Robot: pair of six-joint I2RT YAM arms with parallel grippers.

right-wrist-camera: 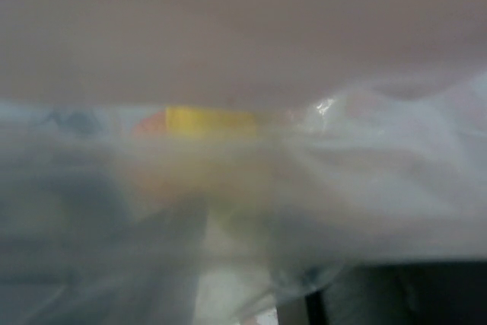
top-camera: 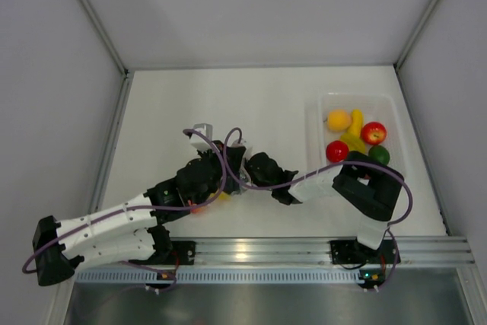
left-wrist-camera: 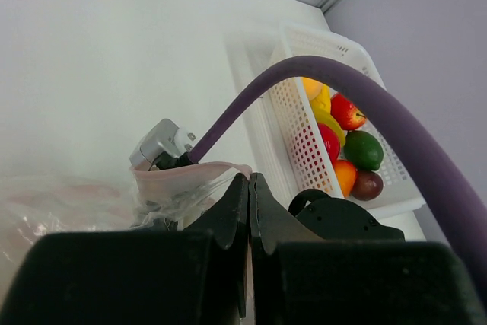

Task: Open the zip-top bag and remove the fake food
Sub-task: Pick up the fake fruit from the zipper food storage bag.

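Two claws met the zip-top bag: my left claw clamped on its rim, my right claw in a state I could not tell; I judged removal underway, next needing the fake food inside grasped.

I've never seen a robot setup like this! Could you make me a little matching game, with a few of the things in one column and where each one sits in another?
Things:
1. round orange plastic fruit
2. glossy green plastic lime
3. clear crinkly plastic zip-top bag

Places:
A. mid-way across the white table, outside the white lattice plastic basket
B. in the basket, at its far end
C. in the basket, at its near end

Pairs: 1-B; 2-C; 3-A
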